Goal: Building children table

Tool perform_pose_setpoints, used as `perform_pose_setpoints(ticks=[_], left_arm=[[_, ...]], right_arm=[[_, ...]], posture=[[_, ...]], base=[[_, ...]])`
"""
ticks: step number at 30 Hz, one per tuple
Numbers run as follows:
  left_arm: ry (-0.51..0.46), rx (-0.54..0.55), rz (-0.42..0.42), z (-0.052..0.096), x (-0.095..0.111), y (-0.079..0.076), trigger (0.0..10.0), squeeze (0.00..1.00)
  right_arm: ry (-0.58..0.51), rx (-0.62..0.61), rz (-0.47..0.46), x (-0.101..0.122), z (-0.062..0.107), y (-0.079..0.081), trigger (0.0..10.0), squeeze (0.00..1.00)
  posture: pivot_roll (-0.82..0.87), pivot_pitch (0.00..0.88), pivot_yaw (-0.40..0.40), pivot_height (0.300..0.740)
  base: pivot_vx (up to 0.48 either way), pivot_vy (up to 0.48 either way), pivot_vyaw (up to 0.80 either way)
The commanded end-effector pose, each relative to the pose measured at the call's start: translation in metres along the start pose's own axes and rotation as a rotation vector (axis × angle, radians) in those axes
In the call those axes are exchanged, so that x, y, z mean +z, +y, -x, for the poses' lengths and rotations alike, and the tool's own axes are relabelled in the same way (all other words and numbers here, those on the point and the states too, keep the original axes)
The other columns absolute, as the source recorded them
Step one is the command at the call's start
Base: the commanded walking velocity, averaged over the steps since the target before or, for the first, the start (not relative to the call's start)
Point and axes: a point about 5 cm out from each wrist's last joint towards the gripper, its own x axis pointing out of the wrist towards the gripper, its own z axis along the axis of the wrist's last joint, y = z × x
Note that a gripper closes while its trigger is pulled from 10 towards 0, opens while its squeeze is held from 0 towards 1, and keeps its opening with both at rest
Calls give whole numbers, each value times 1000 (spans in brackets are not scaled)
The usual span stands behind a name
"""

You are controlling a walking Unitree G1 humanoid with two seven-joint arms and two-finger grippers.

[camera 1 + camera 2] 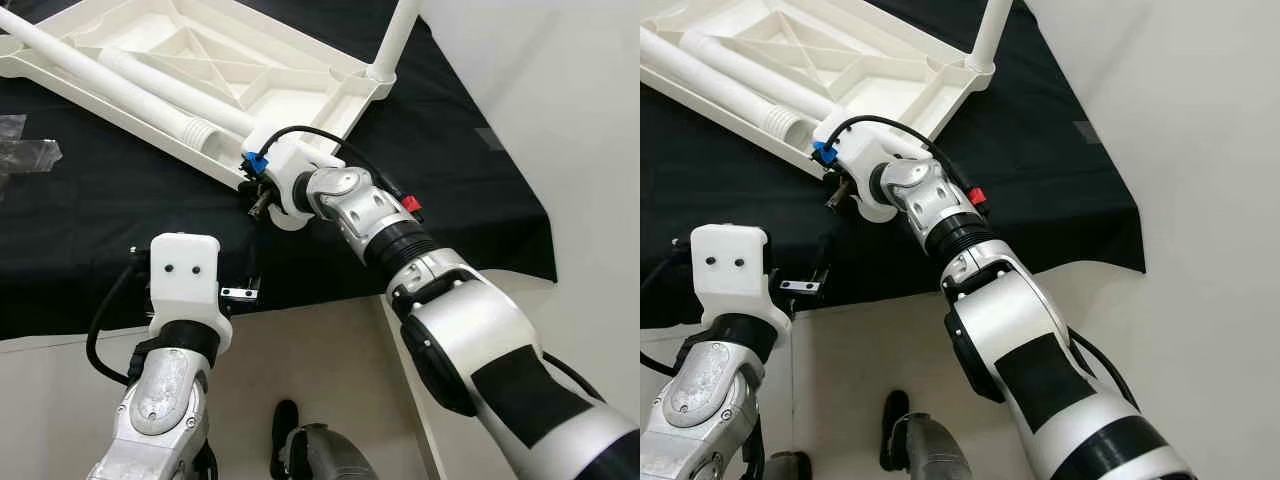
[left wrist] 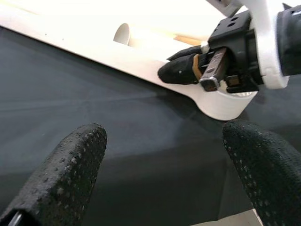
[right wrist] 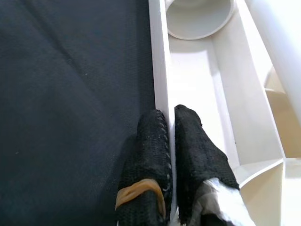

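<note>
- Gripping the near rim of the upturned white plastic table top [image 1: 300, 75], the right gripper [image 3: 170, 136] has its jaws pinched narrow on that thin wall, one black finger outside over the cloth and one inside the tray-like underside.
- The table top lies on the black cloth-covered surface [image 1: 120, 220], with one white leg [image 1: 395, 35] already standing upright in its far corner socket.
- Two loose white tube legs [image 1: 120, 70] lie along the underside, one with a ribbed end close to the right gripper.
- The left gripper [image 2: 160, 165] hovers low over the cloth just beside the right one, jaws spread wide and holding nothing.
- The step in hand looks like steadying or shifting the top so another leg can be fitted, though I cannot be certain which.
- Next, the free gripper would need to take a loose leg and seat it in an open socket while the rim is held.
</note>
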Motion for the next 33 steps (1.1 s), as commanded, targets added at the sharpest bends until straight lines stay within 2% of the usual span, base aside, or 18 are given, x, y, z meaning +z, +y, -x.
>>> perform_pose_setpoints(ticks=[1, 2, 5, 6, 8, 9, 10, 14, 16, 19, 21, 26, 28, 30, 32, 33], left_arm=[[12, -4, 7, 3, -1, -1, 10000, 0], [13, -3, 6, 2, -1, -1, 10000, 0], [10, 4, 2, 1, -1, 2, 10000, 0], [10, 4, 2, 1, -1, 2, 10000, 0], [9, 3, 2, 1, 0, 1, 10000, 0], [9, 3, 2, 1, 0, 1, 10000, 0], [10, 2, 2, 0, -1, 1, 10000, 0], [9, 2, 0, -1, -1, 2, 10000, 0], [7, 0, -3, -2, 0, 2, 10000, 0], [6, 0, -4, -2, 0, 2, 10000, 0], [5, -1, -7, -2, 0, 3, 10000, 0], [6, -1, -9, -3, 0, 3, 10000, 0], [8, -1, -11, -3, 0, 4, 10000, 0], [8, -1, -11, -3, 0, 4, 10000, 0], [9, -1, -12, -3, 0, 5, 10000, 0], [9, -1, -12, -3, 0, 5, 10000, 0]], right_arm=[[116, 34, -79, -38, 0, 6, 0, 0], [116, 45, -82, -40, 2, 4, 0, 0], [186, 163, -19, -67, 24, -12, 0, 0], [186, 163, -19, -67, 24, -12, 0, 0], [229, 223, 13, -84, 43, -25, 0, 0], [229, 223, 13, -84, 43, -25, 0, 0], [270, 272, 14, -99, 63, -38, 0, 0], [297, 304, 18, -107, 75, -44, 0, 0], [364, 351, 55, -122, 95, -52, 0, 0], [385, 365, 66, -127, 103, -55, 0, 0], [417, 411, 107, -135, 118, -59, 0, 0], [439, 449, 156, -139, 130, -63, 0, 0], [460, 444, 231, -138, 135, -67, 0, 0], [460, 444, 231, -138, 135, -67, 0, 0], [462, 397, 315, -132, 134, -72, 0, 0], [462, 397, 315, -132, 134, -72, 0, 0]], posture=[[4, 394, -231, 740], [3, 394, -232, 740], [-3, 389, -229, 740], [-3, 389, -229, 740], [-5, 388, -229, 740], [-5, 388, -229, 740], [-6, 384, -225, 740], [-8, 382, -220, 740], [-8, 381, -217, 740], [-9, 383, -215, 740], [-9, 383, -213, 740], [-10, 384, -212, 740], [-8, 385, -210, 740], [-8, 385, -210, 740], [-9, 385, -208, 740], [-9, 385, -208, 740]], base=[[0, 0, 0], [0, 0, 0], [0, 0, 0], [0, 0, 0], [0, 0, 0], [0, 0, 0], [0, 0, 0], [0, 0, 0], [0, 0, 0], [0, 0, 0], [0, 0, 0], [0, 0, 0], [0, 0, 0], [0, 0, 0], [0, 0, 0], [0, 0, 0]])
